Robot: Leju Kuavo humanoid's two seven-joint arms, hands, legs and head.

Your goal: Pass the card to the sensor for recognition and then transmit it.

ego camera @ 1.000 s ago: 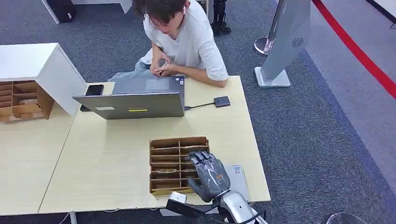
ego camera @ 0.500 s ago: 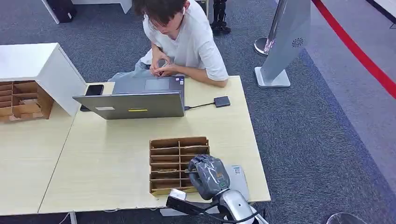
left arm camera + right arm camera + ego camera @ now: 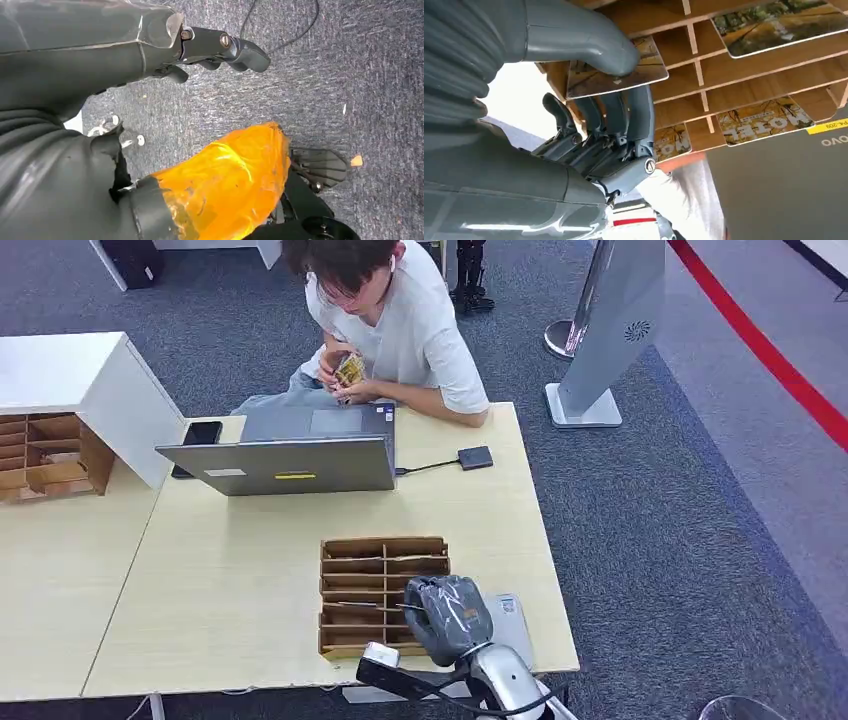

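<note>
On the table [image 3: 200, 600], near its front edge, the wooden card rack [image 3: 360, 570] sits w/ the right hand [image 3: 447, 618] now curled partly closed vs wider open a sec ago, thumb & fingers pinching a card [image 3: 616, 75] — grasp looks done, sensor next.

Card rack [image 3: 383, 592] on table [image 3: 230, 590], laptop [image 3: 290, 455] behind it

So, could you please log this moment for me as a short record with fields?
right hand: pinches a card between thumb and fingers, at the wooden card rack
left hand: holds nothing, fingers apart, above carpet
rack contents: more cards in slots
card reader: beside the laptop, cabled to it
person: seated behind laptop, holding a card
</note>
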